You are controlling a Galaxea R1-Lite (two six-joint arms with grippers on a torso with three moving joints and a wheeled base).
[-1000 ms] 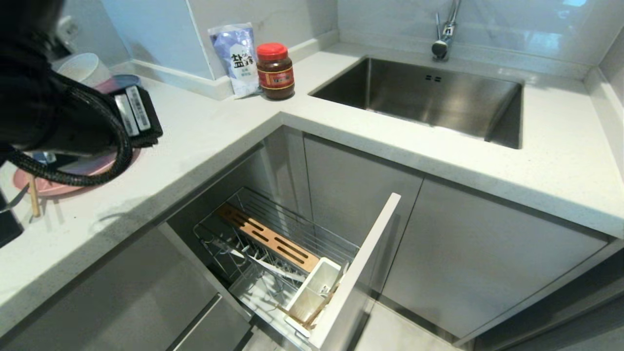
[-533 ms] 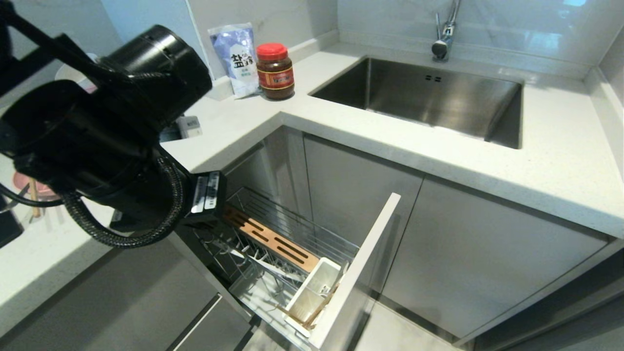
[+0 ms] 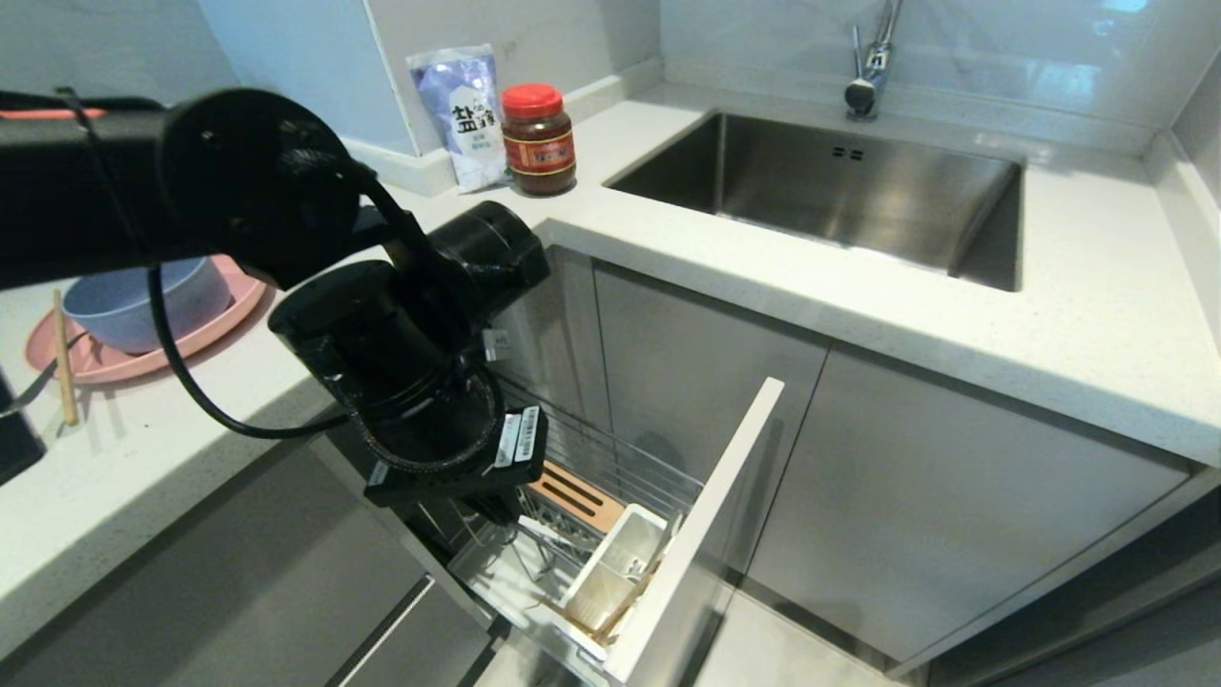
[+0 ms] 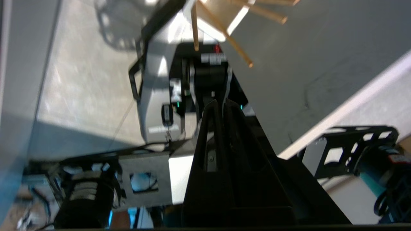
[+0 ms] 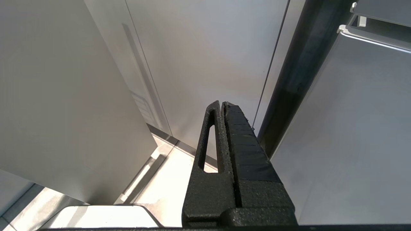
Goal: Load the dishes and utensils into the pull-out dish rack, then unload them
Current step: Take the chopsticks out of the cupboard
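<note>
Several chopsticks (image 4: 239,53) lie just beyond the empty left tool's (image 4: 222,102) together tips.

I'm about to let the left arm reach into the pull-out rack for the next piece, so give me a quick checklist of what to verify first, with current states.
1. Pull-out dish rack open: ok, drawn out below the counter.
2. Left gripper free to grasp: not ok, fingers shut and empty; open first.
3. Left arm over the rack: ok, its wrist hangs above the wire basket.
4. Chopsticks reachable: ok, leaning in the white cutlery box.
5. Bowl and pink plate unloaded: ok, both on the counter.
6. Silver cutlery left in the rack: cannot tell, the arm hides much of it.
7. Right gripper: ok, shut, parked beside cabinet fronts.
</note>
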